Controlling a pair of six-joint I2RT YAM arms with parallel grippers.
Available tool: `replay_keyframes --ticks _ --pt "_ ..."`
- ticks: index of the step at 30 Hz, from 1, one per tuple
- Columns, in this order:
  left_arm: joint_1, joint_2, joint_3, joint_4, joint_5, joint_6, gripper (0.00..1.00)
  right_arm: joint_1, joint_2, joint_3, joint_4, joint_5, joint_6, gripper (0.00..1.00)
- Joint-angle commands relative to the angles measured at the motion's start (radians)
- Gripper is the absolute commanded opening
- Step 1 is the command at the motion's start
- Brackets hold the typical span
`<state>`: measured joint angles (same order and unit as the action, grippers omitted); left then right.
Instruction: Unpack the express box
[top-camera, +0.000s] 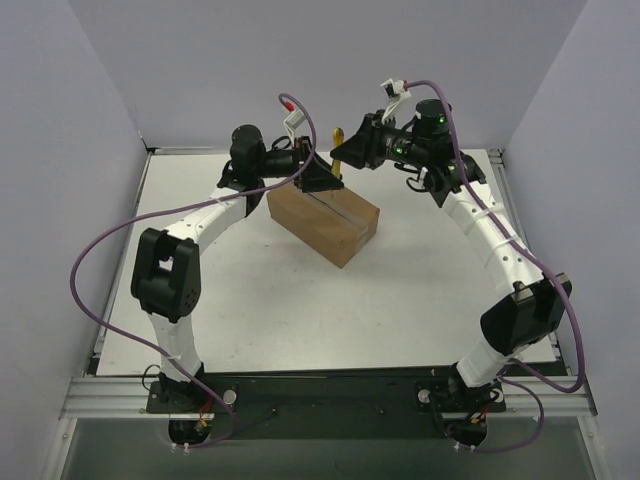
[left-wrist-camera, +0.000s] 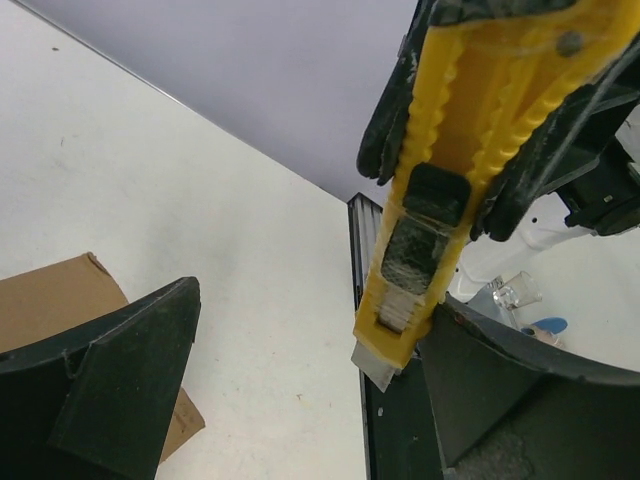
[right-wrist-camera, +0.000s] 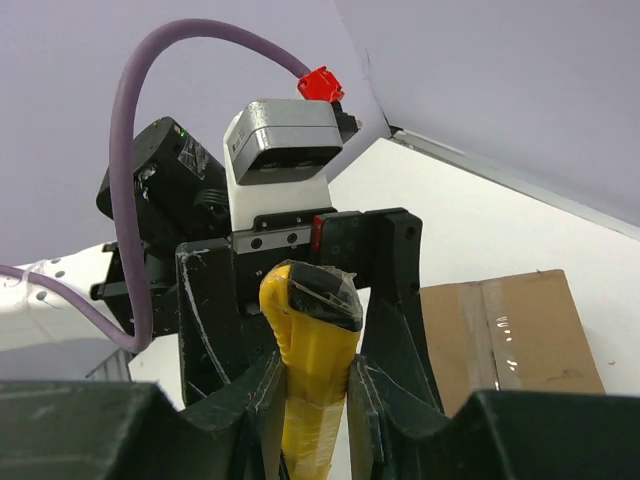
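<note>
The right gripper (right-wrist-camera: 312, 405) is clamping the knife (left-wrist-camera: 440, 190), whose blade end is hanging between the left gripper's (left-wrist-camera: 310, 400) fingers, which are standing wide apart around it. The box (top-camera: 325, 225) is lying taped shut at mid-table (top-camera: 250, 300), its far edge under the left gripper.
</note>
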<state>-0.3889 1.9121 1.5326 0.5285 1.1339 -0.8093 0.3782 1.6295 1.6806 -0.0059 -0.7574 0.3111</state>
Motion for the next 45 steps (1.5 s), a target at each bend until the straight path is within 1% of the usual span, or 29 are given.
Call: replay_keyframes --ticks 1,4,7,8,11,12,13,14,15,16,17,18,19,20,21,22,23,24,25,26,29,30,31,32,34,36,39,40,45 --pt "-0.014 -0.001 0.064 0.093 0.03 -0.018 0.88 -0.007 -0.036 0.011 0.126 -0.086 0.033 0.0" --pt "-0.022 0.01 0.08 0.099 0.044 -0.018 0.76 -0.007 -0.034 -0.004 0.127 -0.095 0.045 0.0" --pt "-0.027 0.022 0.11 0.107 0.085 -0.016 0.58 -0.007 -0.031 -0.015 0.13 -0.088 0.048 0.0" --pt "-0.031 0.033 0.135 0.108 0.099 -0.034 0.41 -0.007 -0.03 -0.015 0.132 -0.086 0.051 0.0" --pt "-0.034 0.071 0.159 0.148 0.155 -0.097 0.16 -0.007 -0.017 -0.009 0.135 -0.085 0.056 0.0" --pt "-0.033 0.076 0.158 0.153 0.158 -0.097 0.04 -0.007 -0.016 -0.007 0.133 -0.085 0.054 0.0" --pt "-0.033 0.074 0.153 0.151 0.158 -0.093 0.0 -0.009 -0.014 -0.005 0.133 -0.08 0.054 0.0" --pt "-0.031 0.073 0.152 0.151 0.156 -0.085 0.0 -0.01 -0.014 -0.004 0.118 -0.068 0.052 0.04" --pt "-0.03 0.071 0.152 0.134 0.152 -0.077 0.0 -0.019 -0.022 0.005 0.1 -0.044 0.051 0.25" --pt "-0.027 0.067 0.155 0.11 0.145 -0.036 0.0 -0.028 -0.026 0.014 0.063 -0.039 0.045 0.39" --pt "-0.016 0.058 0.159 0.032 0.136 -0.007 0.0 -0.041 -0.04 0.022 0.04 -0.034 0.039 0.62" --pt "-0.008 0.053 0.161 -0.008 0.115 0.025 0.0 -0.076 -0.048 0.03 0.015 -0.01 0.039 0.7" --pt "0.001 0.047 0.164 -0.054 0.1 0.107 0.0 -0.096 -0.056 0.048 -0.046 -0.007 0.037 0.76" --pt "0.008 0.035 0.176 -0.24 0.071 0.184 0.0 -0.116 -0.065 0.059 -0.072 -0.003 0.034 0.82" --pt "0.022 0.028 0.22 -0.375 0.034 0.285 0.0 -0.133 -0.069 0.07 -0.098 -0.003 0.025 0.84" --pt "0.025 0.022 0.25 -0.5 -0.061 0.497 0.0 -0.157 -0.069 0.089 -0.145 0.01 0.002 0.89" --pt "0.027 0.009 0.27 -0.703 -0.113 0.597 0.0 -0.163 -0.069 0.097 -0.166 0.024 -0.01 0.9" --pt "0.021 -0.004 0.29 -0.77 -0.17 0.687 0.0 -0.165 -0.066 0.109 -0.189 0.044 -0.021 0.9" --pt "0.016 -0.016 0.285 -0.812 -0.298 0.811 0.0 -0.167 -0.062 0.128 -0.233 0.096 -0.023 0.9" --pt "0.01 -0.051 0.275 -0.84 -0.353 0.873 0.0 -0.165 -0.042 0.166 -0.252 0.119 -0.015 0.9" --pt "-0.002 -0.138 0.169 -0.779 -0.5 0.953 0.0 -0.136 0.027 0.278 -0.324 0.2 -0.006 0.89" --pt "-0.01 -0.159 0.147 -0.768 -0.532 0.967 0.0 -0.127 0.047 0.307 -0.342 0.187 -0.007 0.91" --pt "-0.024 -0.176 0.109 -0.762 -0.565 0.993 0.0 -0.118 0.067 0.33 -0.359 0.169 -0.013 1.0" --pt "-0.031 -0.208 0.091 -0.747 -0.623 0.996 0.0 -0.087 0.082 0.343 -0.358 0.159 -0.033 1.0" --pt "-0.047 -0.24 0.04 -0.725 -0.666 0.993 0.0 -0.044 0.081 0.331 -0.341 0.171 -0.059 1.0" --pt "-0.059 -0.275 0.015 -0.708 -0.715 0.993 0.0 0.01 0.078 0.311 -0.338 0.223 -0.082 0.96" --pt "-0.085 -0.308 -0.02 -0.702 -0.753 0.984 0.0 0.033 0.089 0.3 -0.338 0.289 -0.044 0.86" --pt "-0.09 -0.314 -0.028 -0.691 -0.757 0.984 0.0 0.036 0.092 0.3 -0.335 0.299 -0.032 0.8" --pt "-0.13 -0.338 -0.061 -0.673 -0.804 0.983 0.0 0.041 0.119 0.318 -0.304 0.267 0.009 0.65"
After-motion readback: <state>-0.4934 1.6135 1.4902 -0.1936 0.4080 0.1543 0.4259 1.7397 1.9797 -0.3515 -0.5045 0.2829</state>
